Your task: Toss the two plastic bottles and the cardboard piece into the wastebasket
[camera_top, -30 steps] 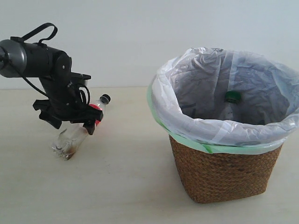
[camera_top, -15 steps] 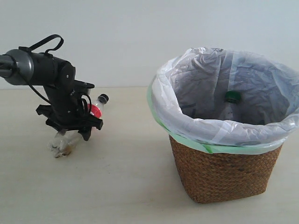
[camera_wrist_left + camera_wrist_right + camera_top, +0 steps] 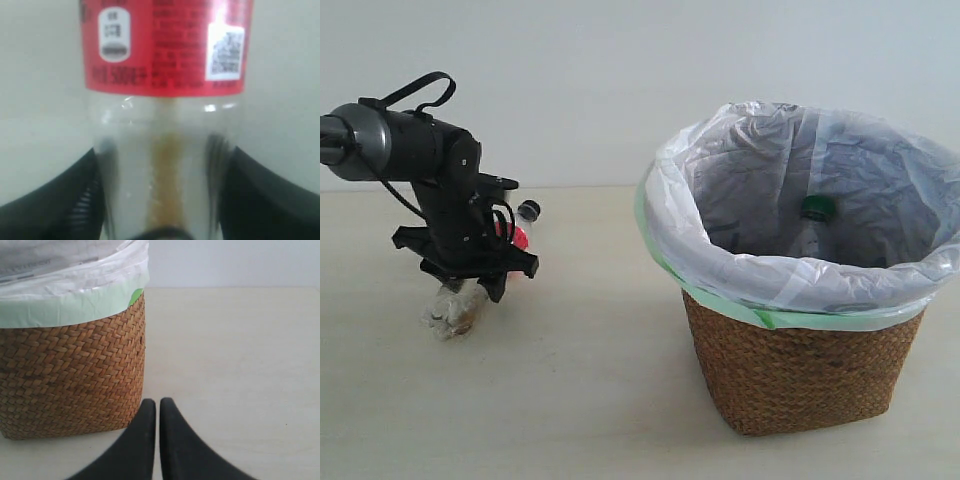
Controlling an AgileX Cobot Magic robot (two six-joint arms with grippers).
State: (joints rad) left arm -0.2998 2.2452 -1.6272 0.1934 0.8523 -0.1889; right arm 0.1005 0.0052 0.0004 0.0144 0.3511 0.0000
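Note:
The black-capped, red-labelled bottle (image 3: 450,310) lies tilted on the table at the left, cap (image 3: 528,209) pointing up and back. My left gripper (image 3: 468,285) reaches down over it. In the left wrist view the bottle (image 3: 165,75) fills the gap and both fingers (image 3: 60,200) press its clear sides, so the left gripper (image 3: 164,150) is shut on it. The green-capped bottle (image 3: 817,208) stands inside the wastebasket (image 3: 800,370). My right gripper (image 3: 158,402) is shut and empty, low beside the wastebasket (image 3: 70,375). The cardboard piece is out of view.
The pale table (image 3: 590,400) stretches between the left arm and the basket. The white bag with its green edge (image 3: 760,315) folds over the basket rim. A plain white wall stands behind.
The left gripper has come down and slightly left over the bottle, and its fingers now sit against the sides. The bottle's cap has shifted a little left. The basket has not moved.

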